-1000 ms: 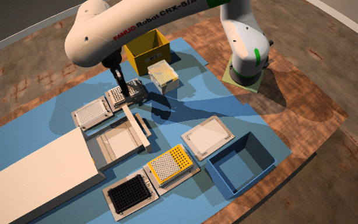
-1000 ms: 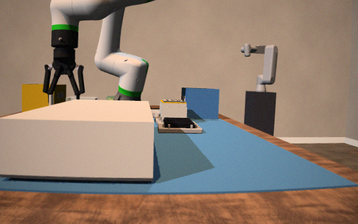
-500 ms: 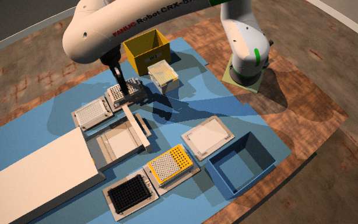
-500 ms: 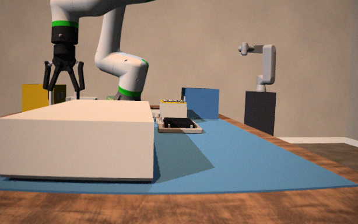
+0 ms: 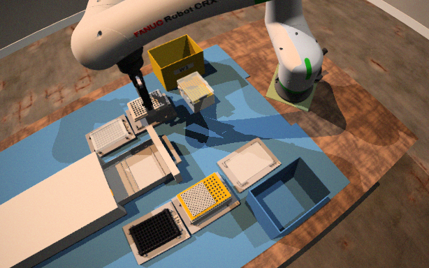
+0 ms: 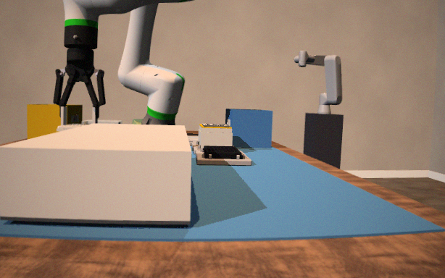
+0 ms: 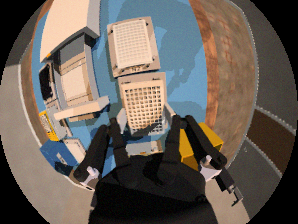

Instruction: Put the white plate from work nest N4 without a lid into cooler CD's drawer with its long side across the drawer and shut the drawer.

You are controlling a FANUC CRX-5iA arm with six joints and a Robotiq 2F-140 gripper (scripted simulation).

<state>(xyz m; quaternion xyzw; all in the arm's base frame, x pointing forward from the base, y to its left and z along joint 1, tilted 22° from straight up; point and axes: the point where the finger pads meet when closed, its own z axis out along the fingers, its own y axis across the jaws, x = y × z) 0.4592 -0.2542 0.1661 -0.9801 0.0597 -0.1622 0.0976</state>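
Observation:
My gripper (image 5: pixel 144 102) is shut on the white plate (image 5: pixel 141 106), a bare well plate without a lid, and holds it by its long sides just over its beige nest (image 5: pixel 137 125). In the wrist view the plate (image 7: pixel 143 104) sits between the fingers. In the side view the fingers show above the cooler CD (image 6: pixel 96 174), and the plate's edge shows between their tips. The cooler (image 5: pixel 52 206) is a long white box at the left. Its drawer (image 5: pixel 143 171) stands open toward the arm's base, with its pale floor bare and its bar handle (image 5: pixel 163 153) in front.
A second white plate (image 5: pixel 109 134) sits in the nest left of mine. The yellow bin (image 5: pixel 176 61) and the tip box (image 5: pixel 195 91) stand close behind. A lidded nest (image 5: pixel 249 163), a yellow-framed plate (image 5: pixel 204 197), a black plate (image 5: pixel 154 232) and the blue bin (image 5: pixel 290 197) lie to the front right.

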